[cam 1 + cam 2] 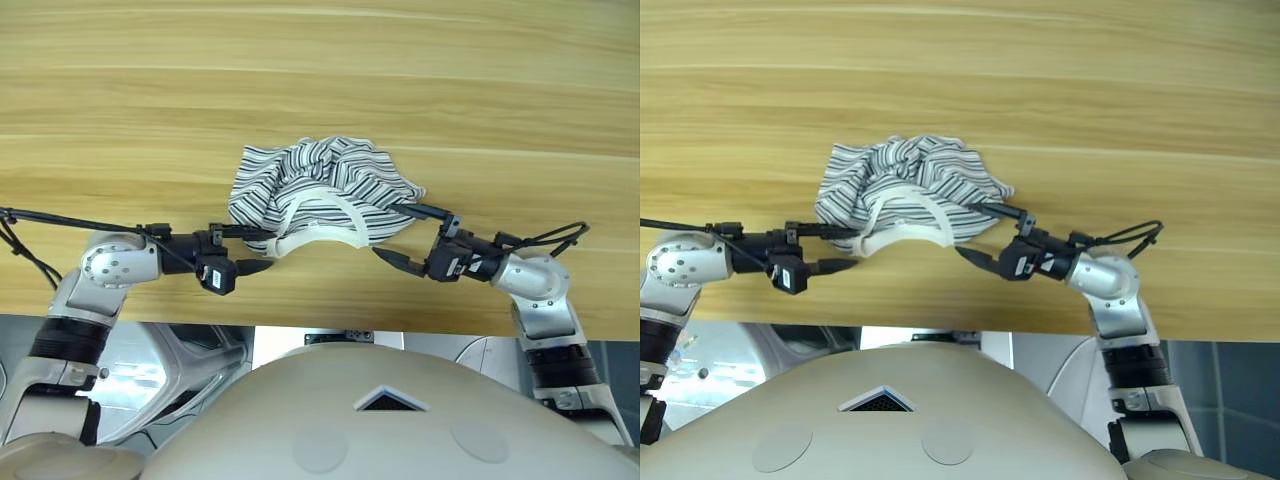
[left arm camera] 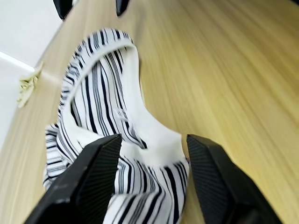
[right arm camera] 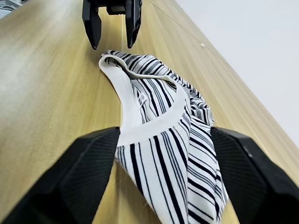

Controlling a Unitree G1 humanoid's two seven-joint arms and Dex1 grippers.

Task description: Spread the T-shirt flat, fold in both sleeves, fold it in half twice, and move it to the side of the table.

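1. A crumpled black-and-white striped T-shirt [image 1: 325, 175] lies bunched in a heap on the light wooden table [image 1: 320, 70]; it sits near the table's front edge, between the two arms; its white neckband [image 1: 330, 210] loops out on the side facing the robot.
2. The left gripper [image 1: 262, 250] is low at the heap's left end; its two black fingers are spread apart; in the left wrist view the end of the neckband and some striped cloth lie between them, with nothing pinched.
3. The right gripper [image 1: 402, 236] is at the heap's right end; its fingers are also spread wide, one along the shirt's edge, the other over bare wood nearer the table's front edge; in the right wrist view striped cloth and neckband lie between the ridged pads [image 3: 88, 172], not clamped.
4. The two grippers face each other across the heap, tips pointing inward.
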